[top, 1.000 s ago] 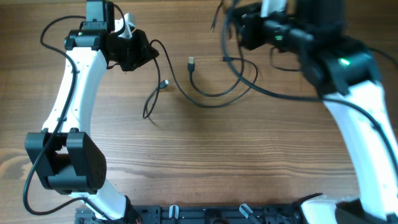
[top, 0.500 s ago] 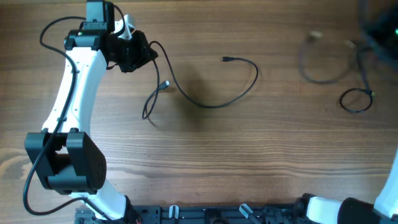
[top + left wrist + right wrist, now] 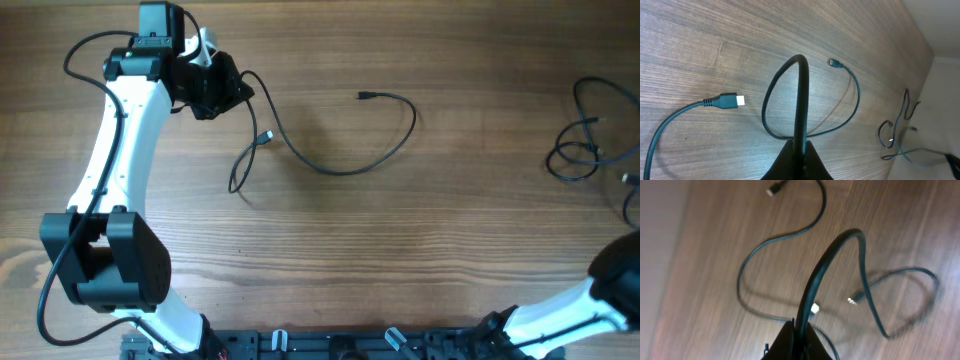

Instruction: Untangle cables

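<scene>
My left gripper (image 3: 238, 88) at the table's upper left is shut on a thin black cable (image 3: 340, 170). That cable sweeps right across the wood to a small plug (image 3: 362, 96). In the left wrist view the gripper (image 3: 800, 150) pinches the cable (image 3: 801, 90), which arches up in a loop; a white-tipped plug (image 3: 735, 100) lies to the left. Other cables (image 3: 575, 160) lie looped at the right edge. My right gripper (image 3: 800, 332) is shut on one black cable (image 3: 827, 255) that arcs over the table. It is out of the overhead view.
The table is bare wood (image 3: 330, 260). A second plug end (image 3: 265, 135) lies below the left gripper. Part of the right arm (image 3: 610, 290) shows at the lower right corner. A black rail (image 3: 330, 345) runs along the front edge.
The right arm swept from the top centre off to the right, dragging its cables to the right edge. One cable stayed stretched across the middle. The left arm has not moved.
</scene>
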`<move>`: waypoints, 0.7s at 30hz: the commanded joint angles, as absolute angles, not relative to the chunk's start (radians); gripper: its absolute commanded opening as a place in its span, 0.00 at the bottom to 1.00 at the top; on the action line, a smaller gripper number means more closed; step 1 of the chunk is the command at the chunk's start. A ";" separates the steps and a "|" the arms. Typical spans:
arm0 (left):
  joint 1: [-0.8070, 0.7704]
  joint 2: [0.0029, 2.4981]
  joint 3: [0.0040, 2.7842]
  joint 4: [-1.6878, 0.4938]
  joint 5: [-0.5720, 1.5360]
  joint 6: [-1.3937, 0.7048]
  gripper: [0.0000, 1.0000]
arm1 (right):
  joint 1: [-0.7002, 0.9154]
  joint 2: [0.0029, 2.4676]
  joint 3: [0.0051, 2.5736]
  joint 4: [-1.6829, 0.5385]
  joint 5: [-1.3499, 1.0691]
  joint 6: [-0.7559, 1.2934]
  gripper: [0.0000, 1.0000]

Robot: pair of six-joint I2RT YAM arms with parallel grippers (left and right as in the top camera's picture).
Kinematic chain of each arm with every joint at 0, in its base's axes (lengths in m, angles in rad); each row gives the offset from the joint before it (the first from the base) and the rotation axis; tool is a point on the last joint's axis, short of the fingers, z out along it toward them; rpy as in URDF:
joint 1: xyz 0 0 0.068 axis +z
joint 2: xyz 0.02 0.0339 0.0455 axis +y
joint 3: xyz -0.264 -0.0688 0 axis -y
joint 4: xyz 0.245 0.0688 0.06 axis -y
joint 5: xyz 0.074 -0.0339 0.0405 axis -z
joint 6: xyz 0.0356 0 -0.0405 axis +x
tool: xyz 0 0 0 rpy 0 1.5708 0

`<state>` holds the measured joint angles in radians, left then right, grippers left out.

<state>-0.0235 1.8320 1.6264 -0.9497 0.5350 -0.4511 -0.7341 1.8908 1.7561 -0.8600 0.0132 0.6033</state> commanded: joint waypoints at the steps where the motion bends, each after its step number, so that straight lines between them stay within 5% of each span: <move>1: -0.029 1.827 1.636 -0.964 0.525 -0.457 0.04 | -0.733 1.982 1.750 -0.833 0.006 0.606 0.92; 2: -0.029 1.827 1.636 -0.965 0.525 -0.457 0.04 | -0.734 1.990 1.750 -0.834 -0.051 0.575 1.00; 11: -0.099 1.829 1.636 -0.966 0.525 -0.457 0.07 | -0.709 1.880 1.750 -0.817 -0.527 0.448 1.00; 21: -0.297 1.829 1.632 -0.956 0.408 -0.537 0.07 | -0.456 1.776 1.750 -0.905 -0.592 0.333 1.00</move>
<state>-0.2501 1.8320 1.6264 -0.9543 0.5007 -0.4744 -0.5201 1.8015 1.7432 -0.8829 -0.5537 0.3683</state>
